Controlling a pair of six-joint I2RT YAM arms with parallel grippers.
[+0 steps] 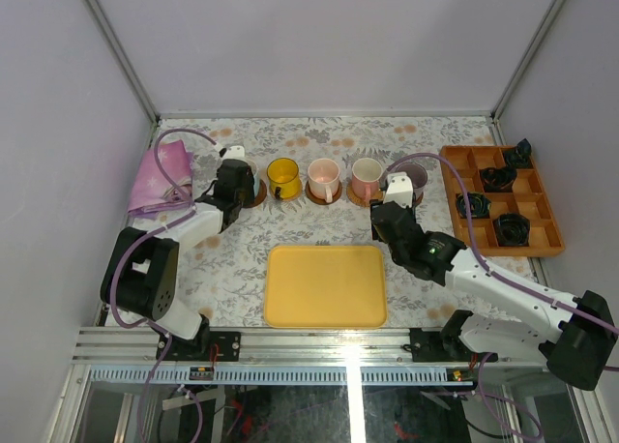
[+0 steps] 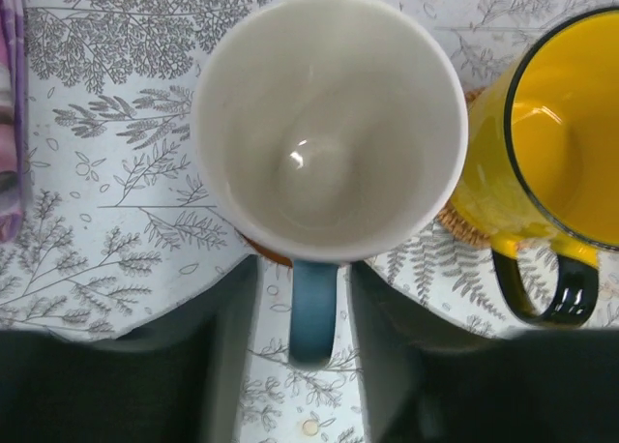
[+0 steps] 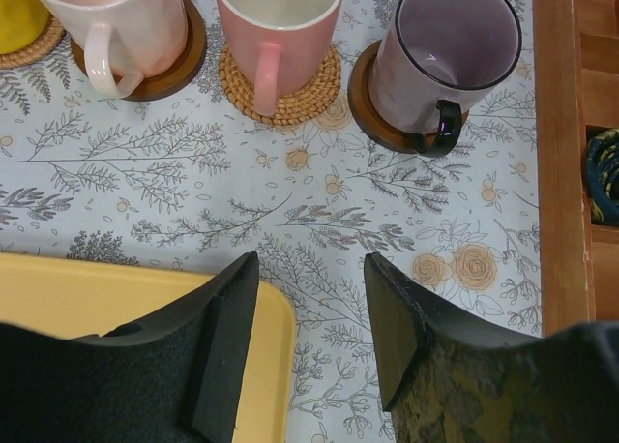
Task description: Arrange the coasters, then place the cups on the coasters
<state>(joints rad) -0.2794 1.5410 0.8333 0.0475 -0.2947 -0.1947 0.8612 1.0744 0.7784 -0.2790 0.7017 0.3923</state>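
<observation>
Your L gripper [image 2: 305, 280]: jaws apart, flanking blue cup [image 2: 329, 124] handle [image 2: 312, 312], gaps both sides, so no clamp. Cup sits on dark coaster [image 2: 268, 255], left end of row; reads as drop-off done. R gripper [image 3: 309, 269]: open, empty, over counter [image 3: 193, 177] by tray [image 3: 97, 298], out of way.

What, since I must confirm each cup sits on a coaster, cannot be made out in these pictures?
- Top view: blue cup, largely hidden under the left gripper.
- Left wrist view: its coaster, only a sliver; the cup covers the rest.
- Left wrist view: yellow cup, cut off by the right edge.
- Top view: black items in the wooden tray, too small to identify.
</observation>
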